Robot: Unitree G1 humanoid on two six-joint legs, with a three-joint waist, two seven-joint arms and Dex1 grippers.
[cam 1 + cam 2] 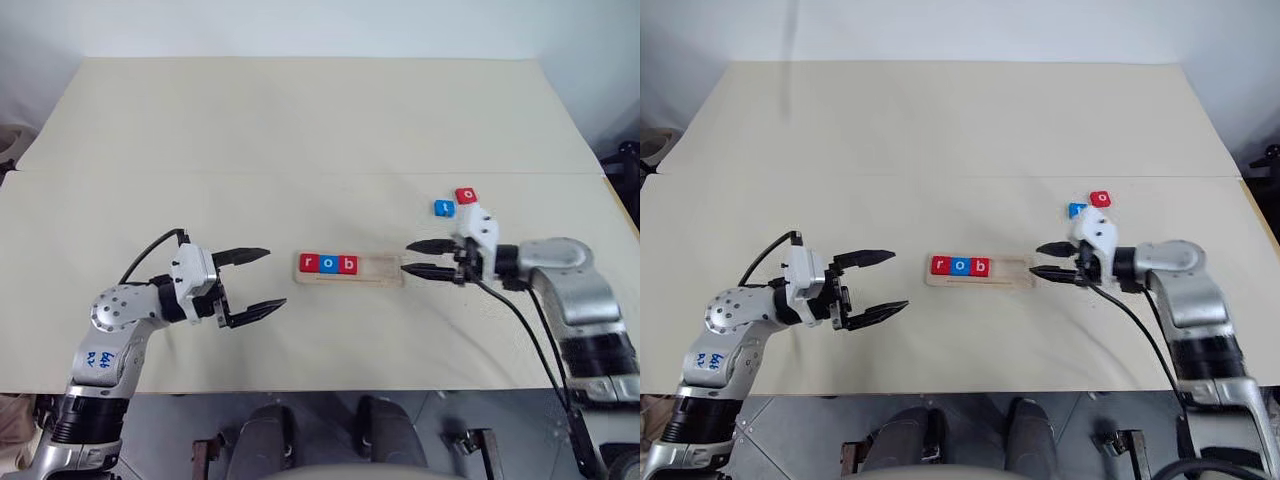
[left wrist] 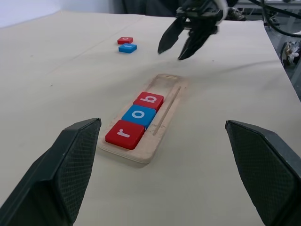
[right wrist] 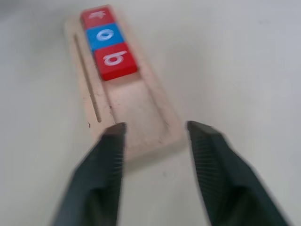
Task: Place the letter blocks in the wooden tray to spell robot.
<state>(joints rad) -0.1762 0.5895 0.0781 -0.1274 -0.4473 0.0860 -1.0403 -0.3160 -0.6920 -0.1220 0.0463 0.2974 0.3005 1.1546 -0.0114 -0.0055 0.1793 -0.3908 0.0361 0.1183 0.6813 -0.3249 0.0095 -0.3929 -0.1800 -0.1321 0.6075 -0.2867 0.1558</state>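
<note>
Tray: the long pale wooden tray (image 1: 349, 268) lies mid-surface, nearer the front edge
In tray: red "r" block (image 1: 308, 263), blue "o" block (image 1: 327, 264), red "b" block (image 1: 347, 265), touching in a row; the right end is bare
Loose: blue "t" block (image 1: 444, 208) and red "o" block (image 1: 466, 196) toward the right edge
Left gripper (image 1: 257, 282): jaws open, empty
Right gripper (image 1: 417, 258): jaws apart, empty, at the tray's right end

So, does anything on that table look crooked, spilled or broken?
Nothing stands out. The wooden tray holds r, o, b in a straight row, with free space at its right end. The blue t block and red o block lie flat on the table, waiting.
</note>
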